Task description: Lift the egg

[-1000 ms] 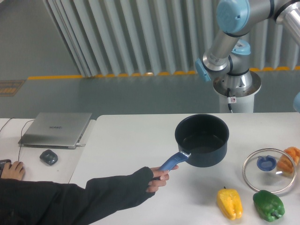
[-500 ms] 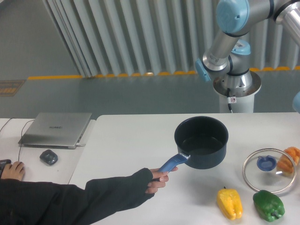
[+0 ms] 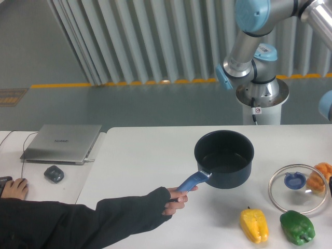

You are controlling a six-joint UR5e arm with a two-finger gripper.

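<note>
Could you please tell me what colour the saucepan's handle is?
The saucepan handle is blue, held by a person's hand; the fixed camera shows it clearly.

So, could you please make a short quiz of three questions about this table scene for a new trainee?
1. True or false: the orange object lies inside the pot.
2. Which thing lies nearest the orange object? A) the laptop B) the glass lid C) the yellow pepper
3. Fill in: a person's hand holds the pot by its blue ____.

Key:
1. False. The orange object rests on the table at the far right edge of the view, behind the lid's rim, and the pot looks empty.
2. B.
3. Handle.
</note>
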